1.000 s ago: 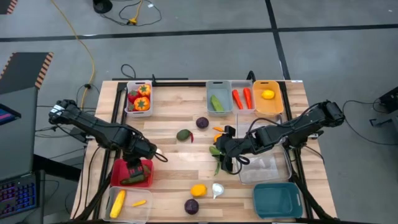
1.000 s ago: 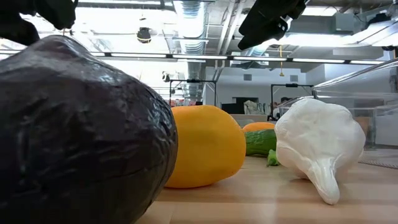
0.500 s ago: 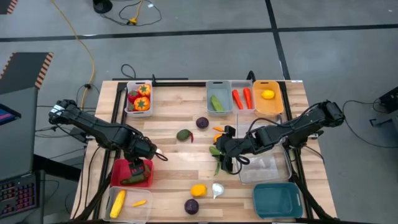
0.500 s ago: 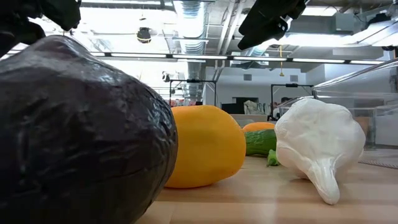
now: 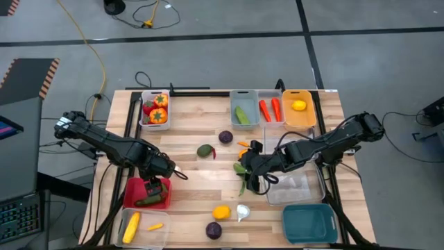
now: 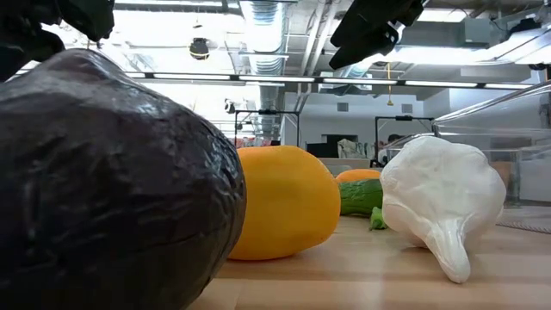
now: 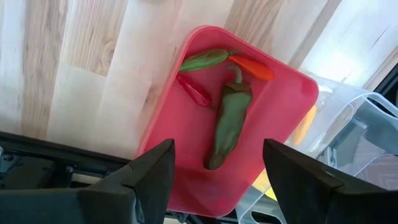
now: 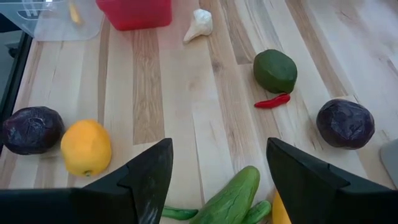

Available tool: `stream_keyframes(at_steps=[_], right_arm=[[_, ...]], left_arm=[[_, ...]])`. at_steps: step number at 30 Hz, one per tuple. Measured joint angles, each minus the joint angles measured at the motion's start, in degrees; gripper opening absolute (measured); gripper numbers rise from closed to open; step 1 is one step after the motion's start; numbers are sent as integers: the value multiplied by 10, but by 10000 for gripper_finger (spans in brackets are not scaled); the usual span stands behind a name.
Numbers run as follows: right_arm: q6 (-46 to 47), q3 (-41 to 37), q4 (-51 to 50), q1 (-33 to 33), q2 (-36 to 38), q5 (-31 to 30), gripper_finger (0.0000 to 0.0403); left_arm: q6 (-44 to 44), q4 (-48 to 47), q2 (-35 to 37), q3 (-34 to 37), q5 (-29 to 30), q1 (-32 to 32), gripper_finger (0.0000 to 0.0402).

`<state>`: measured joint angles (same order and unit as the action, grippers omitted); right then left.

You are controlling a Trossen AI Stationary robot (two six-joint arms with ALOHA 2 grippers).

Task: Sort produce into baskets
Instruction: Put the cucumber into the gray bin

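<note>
Since a second ago our left gripper (image 7: pixel 214 180) has let go and parted its fingers over the red basket (image 7: pixel 180 130), where the dark green pepper (image 7: pixel 227 124) now lies free between the spread jaws, beside a red chili (image 7: pixel 194 92). Our right gripper (image 8: pixel 214 186) hovers open and empty above the green cucumber (image 8: pixel 233 198) at mid-table, which sits between its fingers, the orange lemon (image 8: pixel 86 147) nearby.
</note>
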<state>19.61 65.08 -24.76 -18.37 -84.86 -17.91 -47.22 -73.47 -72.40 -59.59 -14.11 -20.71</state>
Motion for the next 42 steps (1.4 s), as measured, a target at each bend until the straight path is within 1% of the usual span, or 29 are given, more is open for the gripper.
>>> stream_keyframes(at_steps=[5, 12, 19, 22, 33, 37, 42], right_arm=[[9, 1, 4, 4, 0, 0, 286], [10, 35, 5, 6, 0, 0, 286], [19, 57, -2, 19, 0, -1, 286], [43, 68, -17, 29, 0, -1, 286], [57, 99, -98, 60, 0, -1, 286], [77, 99, -133, 65, -21, -1, 286], [80, 99, -145, 63, -79, 4, 286]], left_arm=[[0, 0, 0, 0, 1, 0, 230], [0, 0, 0, 0, 34, 0, 230], [0, 0, 0, 0, 40, 0, 230], [0, 0, 0, 0, 40, 0, 230], [-1, 0, 0, 0, 41, 0, 230], [-2, 0, 0, 0, 41, 0, 230], [-2, 1, 0, 0, 45, 0, 230]])
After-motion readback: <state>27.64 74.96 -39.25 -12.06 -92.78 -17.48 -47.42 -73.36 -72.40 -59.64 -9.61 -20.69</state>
